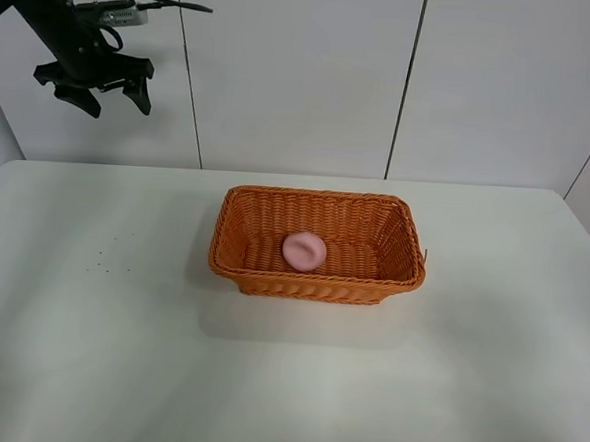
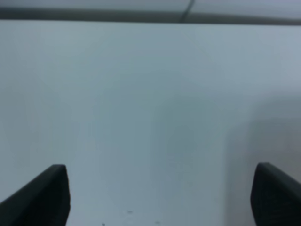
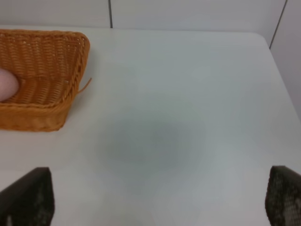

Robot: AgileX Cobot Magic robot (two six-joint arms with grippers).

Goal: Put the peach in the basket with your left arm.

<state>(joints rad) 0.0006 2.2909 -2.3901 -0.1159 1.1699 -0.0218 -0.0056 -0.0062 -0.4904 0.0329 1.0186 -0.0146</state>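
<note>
The pale pink peach (image 1: 303,251) lies inside the orange wicker basket (image 1: 235,255) in the middle of the white table. My left gripper (image 1: 110,98) hangs high at the far left, well away from the basket, open and empty. In the left wrist view its two dark fingertips (image 2: 44,195) stand wide apart over bare table. In the right wrist view the right gripper (image 3: 160,200) is open and empty, with the basket (image 3: 70,70) and an edge of the peach (image 3: 7,84) off to one side. The right arm is out of the high view.
The white table (image 1: 486,373) ends at a white panelled wall (image 1: 304,71) behind it. A few tiny dark specks (image 1: 108,255) lie on the table to the left of the basket.
</note>
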